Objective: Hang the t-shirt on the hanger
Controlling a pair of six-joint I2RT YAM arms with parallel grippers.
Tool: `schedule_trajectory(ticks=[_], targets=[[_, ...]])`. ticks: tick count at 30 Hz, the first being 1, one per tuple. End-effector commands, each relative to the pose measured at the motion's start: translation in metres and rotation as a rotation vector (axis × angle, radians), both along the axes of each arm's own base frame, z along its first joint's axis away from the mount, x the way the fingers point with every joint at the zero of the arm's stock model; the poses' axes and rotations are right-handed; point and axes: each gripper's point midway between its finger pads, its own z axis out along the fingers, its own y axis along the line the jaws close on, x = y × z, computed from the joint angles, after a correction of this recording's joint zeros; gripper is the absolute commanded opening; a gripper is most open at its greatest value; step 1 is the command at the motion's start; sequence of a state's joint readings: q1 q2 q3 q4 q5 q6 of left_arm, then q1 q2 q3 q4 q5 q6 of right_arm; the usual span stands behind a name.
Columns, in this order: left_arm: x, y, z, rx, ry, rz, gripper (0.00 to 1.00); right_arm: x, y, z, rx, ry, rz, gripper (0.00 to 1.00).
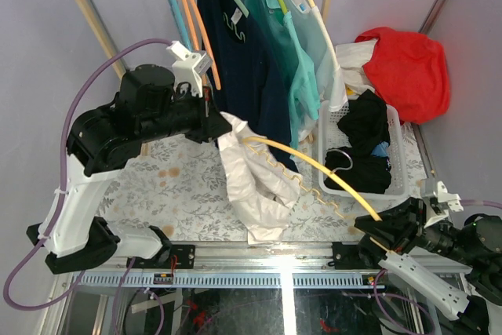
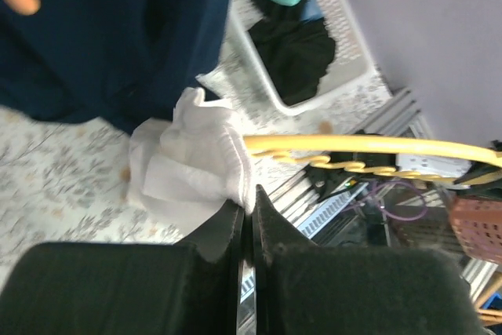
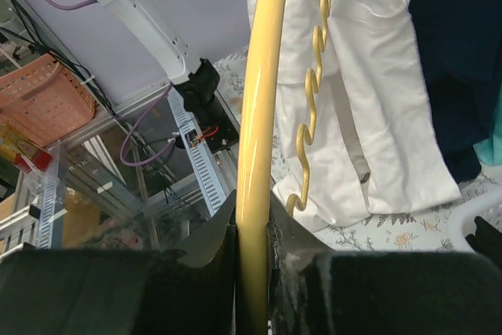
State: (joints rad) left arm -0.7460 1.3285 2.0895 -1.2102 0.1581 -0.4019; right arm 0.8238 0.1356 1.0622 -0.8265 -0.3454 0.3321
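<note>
The white t-shirt (image 1: 252,186) hangs crumpled above the floral table, lifted by its top edge. My left gripper (image 1: 215,118) is shut on that edge; in the left wrist view the cloth (image 2: 188,164) bunches at the closed gripper (image 2: 252,197). The pale yellow hanger (image 1: 314,166) slants from the shirt's top down to the right, one end reaching into the fabric. My right gripper (image 1: 377,227) is shut on its lower end. The right wrist view shows the hanger's arm (image 3: 259,107) clamped in the gripper (image 3: 252,229), its wavy bar beside the t-shirt (image 3: 376,107).
A wooden clothes rack (image 1: 92,17) at the back holds orange hangers (image 1: 196,17), a light blue hanger (image 1: 174,5), a navy shirt (image 1: 243,60) and mint shirts (image 1: 302,60). A white basket (image 1: 398,151) with dark clothes stands at the right, with a red cloth (image 1: 408,68) behind it.
</note>
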Motion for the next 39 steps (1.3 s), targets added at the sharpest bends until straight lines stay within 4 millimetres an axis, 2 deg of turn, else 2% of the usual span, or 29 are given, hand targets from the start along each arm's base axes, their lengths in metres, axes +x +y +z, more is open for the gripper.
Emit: schedule_trajectory(ticks=[1, 6, 9, 12, 14, 18, 22, 27, 33, 36, 39], targets=[[0.008, 0.033, -0.034, 0.172, 0.026, 0.130, 0.00, 0.006, 0.008, -0.001, 0.017, 0.003, 0.003, 0.00], [0.008, 0.037, -0.058, 0.315, 0.070, 0.163, 0.00, 0.017, 0.016, -0.008, 0.000, -0.010, -0.008, 0.00], [0.004, 0.024, -0.066, 0.361, 0.071, 0.134, 0.00, 0.021, 0.015, -0.010, -0.007, -0.022, -0.027, 0.00], [0.005, 0.009, -0.063, 0.364, 0.058, 0.113, 0.00, 0.022, 0.012, -0.012, -0.016, -0.025, -0.044, 0.00], [0.005, -0.009, -0.060, 0.356, 0.051, 0.065, 0.00, 0.021, 0.008, -0.011, -0.016, -0.033, -0.051, 0.00], [0.004, -0.045, -0.039, 0.294, 0.007, -0.023, 0.00, 0.015, 0.006, -0.008, -0.018, -0.036, -0.029, 0.00], [0.009, -0.059, -0.035, 0.285, -0.017, -0.026, 0.00, 0.002, 0.003, -0.008, 0.001, -0.018, 0.008, 0.00], [0.006, -0.058, -0.036, 0.272, -0.024, -0.026, 0.00, -0.006, 0.005, -0.008, 0.039, 0.005, 0.044, 0.00], [-0.003, -0.016, -0.071, 0.389, 0.035, 0.095, 0.00, -0.013, 0.016, -0.008, 0.053, 0.029, 0.118, 0.00], [-0.012, -0.005, -0.075, 0.356, 0.043, 0.112, 0.00, -0.009, 0.027, -0.015, 0.066, 0.048, 0.141, 0.00], [-0.018, 0.005, -0.069, 0.298, 0.033, 0.127, 0.00, -0.003, 0.037, -0.019, 0.090, 0.063, 0.157, 0.00]])
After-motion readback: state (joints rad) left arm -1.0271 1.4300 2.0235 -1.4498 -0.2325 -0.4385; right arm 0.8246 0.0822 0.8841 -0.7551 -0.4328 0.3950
